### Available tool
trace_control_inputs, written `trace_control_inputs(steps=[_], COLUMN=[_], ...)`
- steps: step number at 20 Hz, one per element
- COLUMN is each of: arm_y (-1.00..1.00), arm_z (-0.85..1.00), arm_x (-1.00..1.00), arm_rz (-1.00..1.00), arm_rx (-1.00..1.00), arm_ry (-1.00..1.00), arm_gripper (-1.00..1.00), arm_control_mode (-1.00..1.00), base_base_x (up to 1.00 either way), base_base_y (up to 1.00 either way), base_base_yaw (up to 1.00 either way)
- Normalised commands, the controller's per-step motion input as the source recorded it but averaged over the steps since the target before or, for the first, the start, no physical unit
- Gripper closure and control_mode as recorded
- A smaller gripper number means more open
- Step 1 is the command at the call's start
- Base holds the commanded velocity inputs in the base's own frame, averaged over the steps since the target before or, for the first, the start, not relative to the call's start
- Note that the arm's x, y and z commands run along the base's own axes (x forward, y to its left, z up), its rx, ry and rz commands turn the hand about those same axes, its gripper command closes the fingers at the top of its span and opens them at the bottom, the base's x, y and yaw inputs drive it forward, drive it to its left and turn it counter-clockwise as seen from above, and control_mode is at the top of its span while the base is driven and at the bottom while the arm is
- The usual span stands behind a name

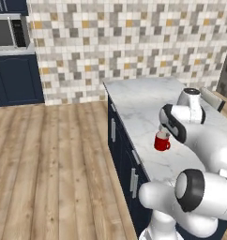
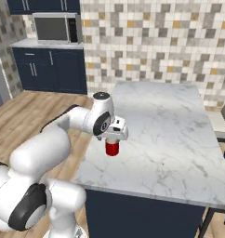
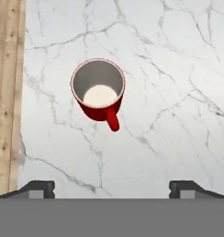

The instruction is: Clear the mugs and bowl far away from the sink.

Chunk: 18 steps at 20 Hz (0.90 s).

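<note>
A red mug [image 3: 98,92] with a pale inside stands upright on the white marble counter [image 3: 178,69], its handle pointing toward the bottom of the hand view. The same red mug [image 1: 162,141] [image 2: 112,148] sits near the counter's edge in both base views. My gripper [image 3: 112,189] hovers just above it, open, its two dark fingertips [image 3: 37,188] spread wide with nothing between them. In the base views the hand [image 2: 115,131] hangs directly over the mug. The bowl and the sink are out of view.
Wooden floor [image 1: 54,159] lies beyond the counter's edge, beside dark blue cabinet fronts [image 1: 120,140]. A microwave [image 2: 56,28] sits on the far counter against the tiled wall. A stool [image 2: 223,121] stands at the island's right side.
</note>
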Motion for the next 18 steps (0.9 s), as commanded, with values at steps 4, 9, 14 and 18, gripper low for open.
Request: trace_control_inputs(steps=[4, 9, 14, 18], arm_y=[0.09, 0.23, 0.42, 0.28], arm_z=[0.9, 0.72, 0.85, 0.78], arm_x=[-1.0, -0.86, -0.46, -0.38], arm_rz=[-0.14, 0.0, 0.0, 0.0], arm_rx=[0.14, 0.08, -0.07, -0.13], arm_ry=[0.02, 0.0, 0.04, 0.04], arm_gripper=[-1.0, -1.0, -1.0, -1.0], arm_control_mode=[-1.0, -1.0, -1.0, -1.0], base_base_x=[0.0, 0.0, 0.0, 0.0], base_base_y=[0.0, 0.0, 0.0, 0.0], base_base_yaw=[0.0, 0.0, 0.0, 0.0])
